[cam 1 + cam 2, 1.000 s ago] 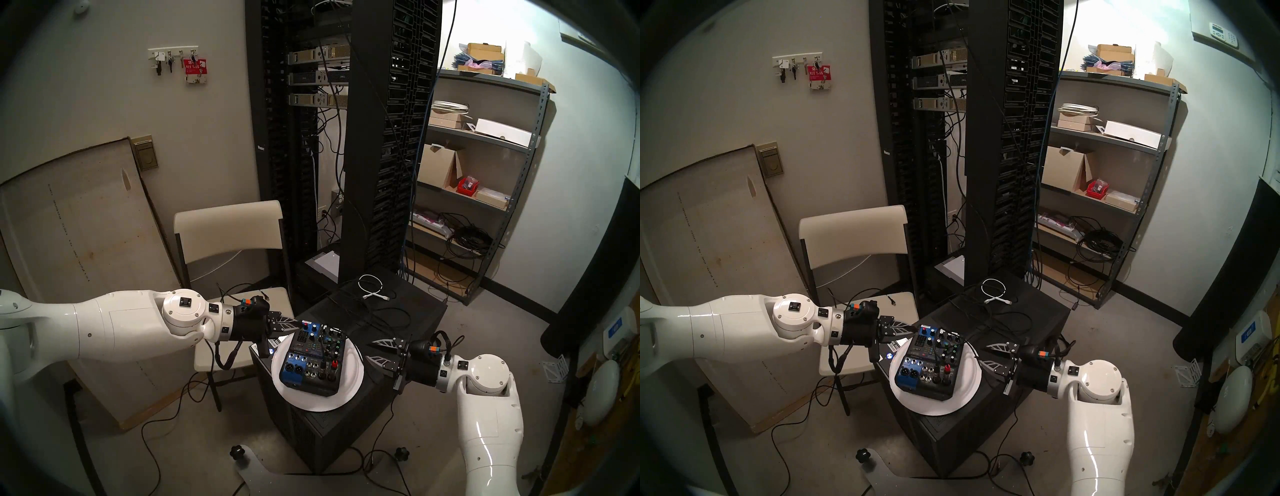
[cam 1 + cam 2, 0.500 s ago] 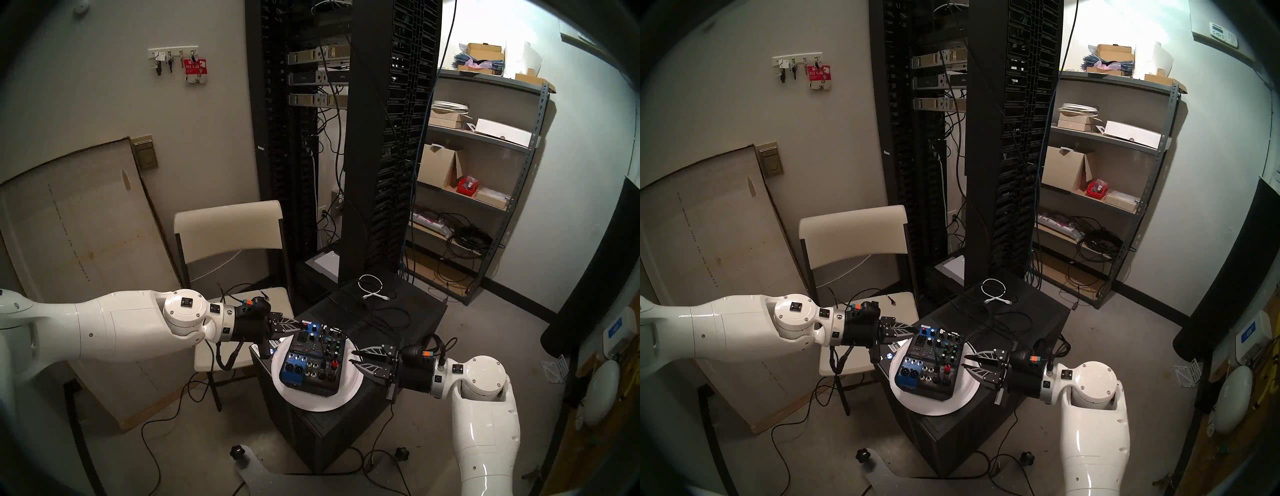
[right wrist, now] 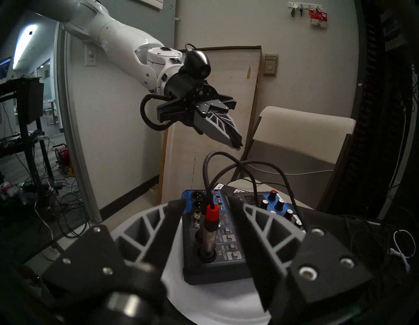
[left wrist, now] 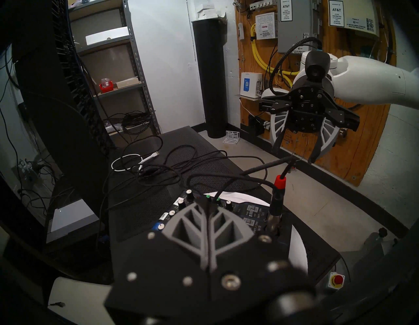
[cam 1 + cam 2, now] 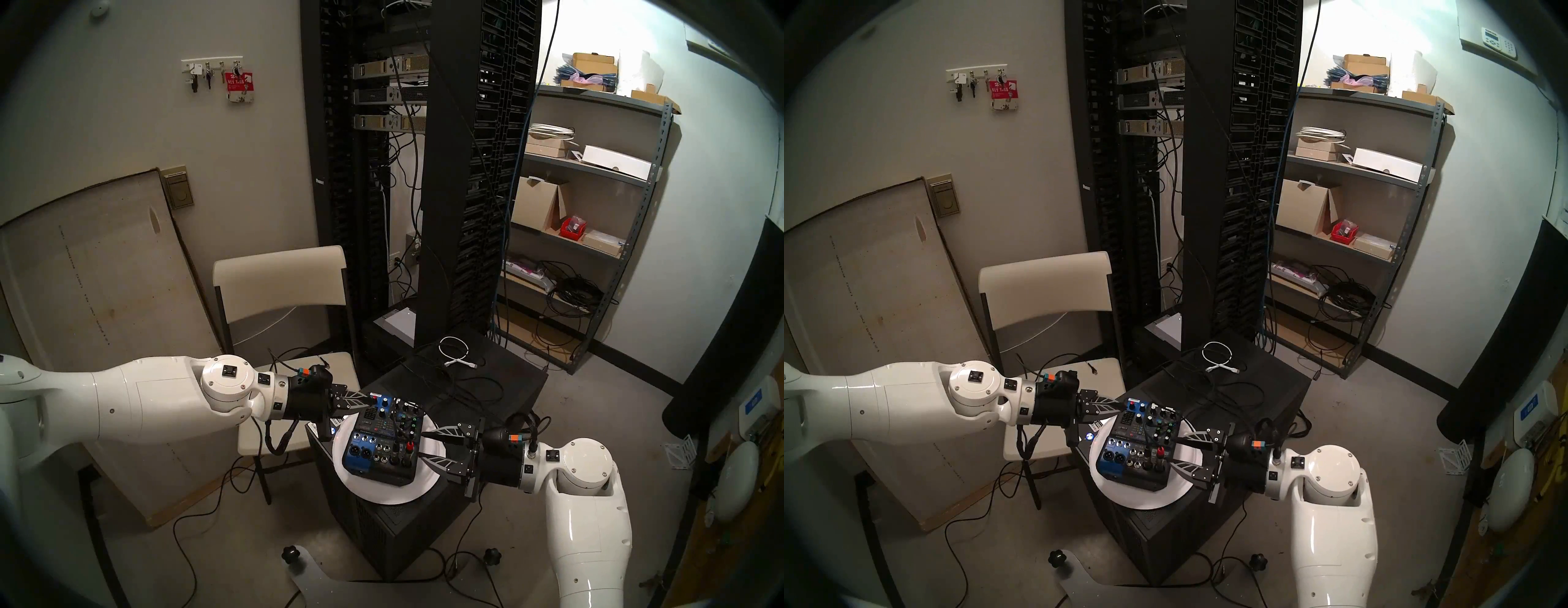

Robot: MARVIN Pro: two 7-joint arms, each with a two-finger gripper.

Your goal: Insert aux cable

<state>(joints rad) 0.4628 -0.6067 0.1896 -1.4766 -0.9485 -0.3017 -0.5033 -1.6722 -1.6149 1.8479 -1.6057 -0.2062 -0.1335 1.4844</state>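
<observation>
Item one, my right gripper [image 3: 205, 217]: black-and-grey ribbed fingers parted about halfway, nothing held. In my right wrist view they flank the aux cable's plug [image 3: 209, 229] without touching it.

Item two, the aux cable: thin black lead ending in a black plug with a red band, standing upright in a socket near the right edge of the small black-and-blue audio mixer [image 5: 384, 443]. It sits at twelve o'clock from my right fingertips, between them; its lead arcs up and away toward one o'clock.

Item three, the mixer's support: a round white plate [image 5: 428, 482] on a black perforated metal cabinet [image 5: 500, 384].

Item four, my left gripper [image 5: 364, 397]: fingers pressed together, empty, poised over the mixer's far left corner, at ten o'clock from the plug in the head view.

Item five: a white coiled cable [image 5: 456, 352] on the cabinet's far end.
</observation>
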